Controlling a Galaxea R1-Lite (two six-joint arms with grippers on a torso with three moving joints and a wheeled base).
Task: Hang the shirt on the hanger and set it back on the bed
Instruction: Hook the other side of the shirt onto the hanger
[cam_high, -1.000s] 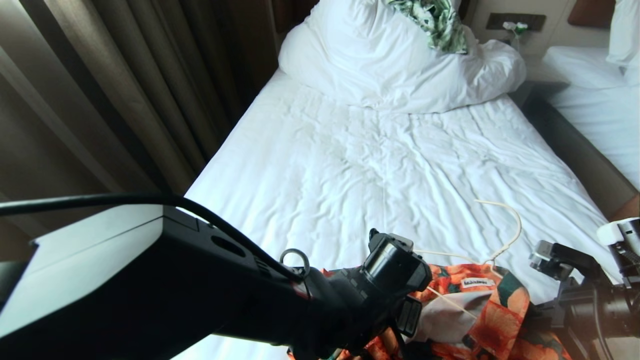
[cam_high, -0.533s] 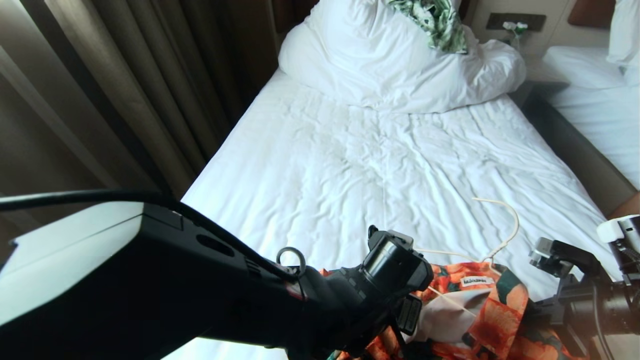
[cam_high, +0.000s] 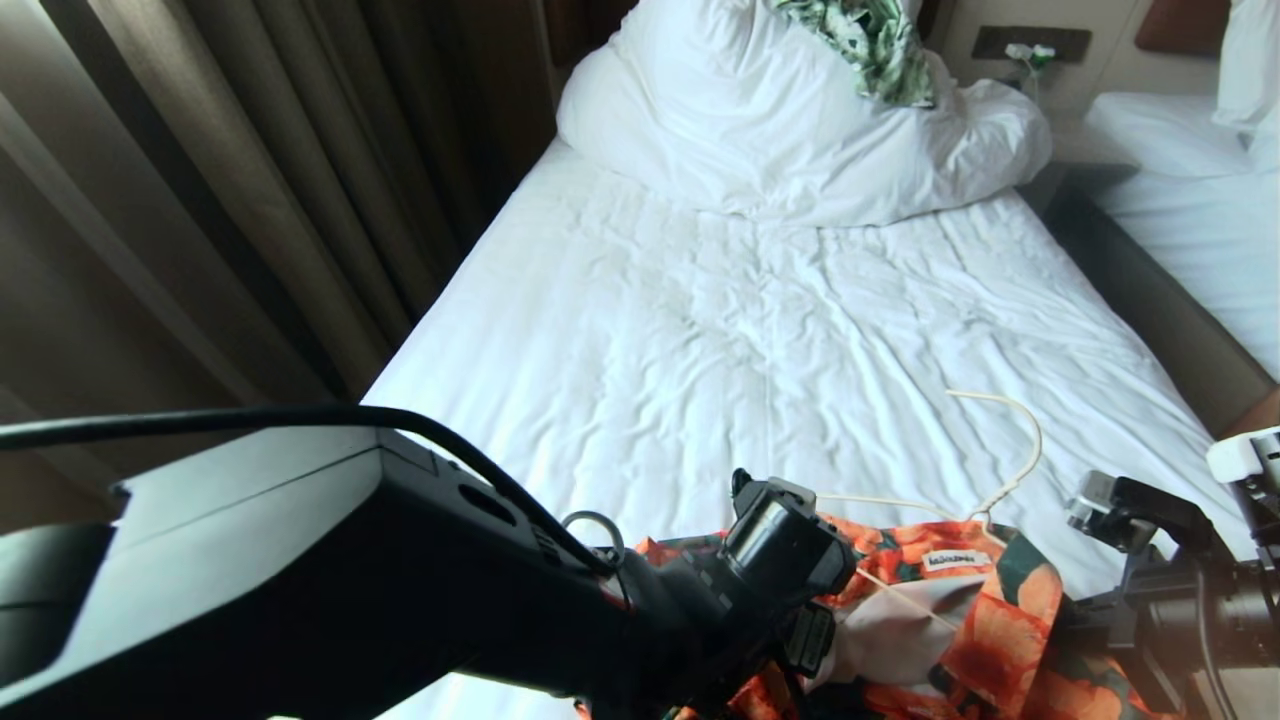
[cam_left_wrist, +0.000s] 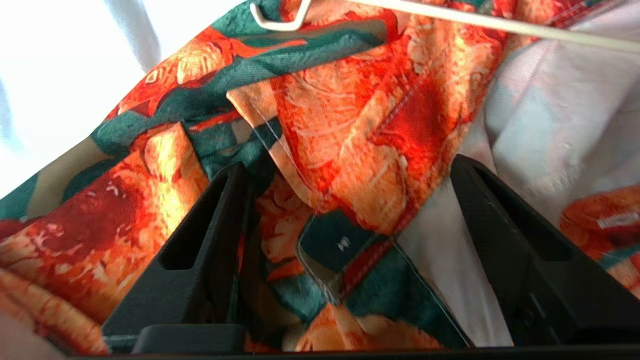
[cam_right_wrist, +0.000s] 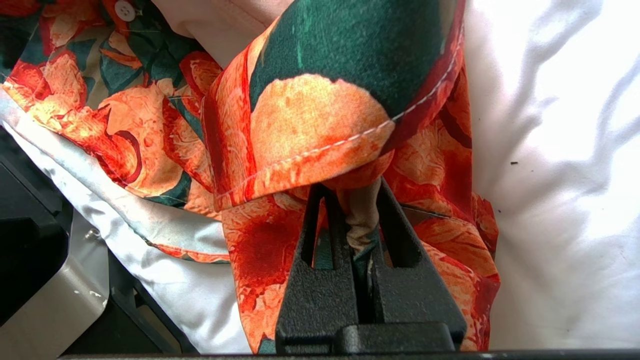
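In the head view, the bed (cam_high: 760, 330) fills most of the frame, with the duvet (cam_high: 790, 120) piled at the top and a green leafy garment (cam_high: 870, 45) dropped on it. The shirt (cam_high: 990, 640) is bunched at the bottom edge, right of centre, and the hanger (cam_high: 1010, 440) hook is seen on the sheet just above the collar. The left arm is stretched across the lower left, the right arm is tucked in the lower right corner. In the left wrist view, the left gripper (cam_left_wrist: 350, 200) is seen with fingers spread wide, nothing pinched, shirt fabric bunched between and behind them, and a hanger wire (cam_left_wrist: 480, 30) along the top. In the right wrist view, the right gripper (cam_right_wrist: 357, 210) is pressed together on a fold of shirt (cam_right_wrist: 320, 125), with white sheet (cam_right_wrist: 560, 175) on the right.
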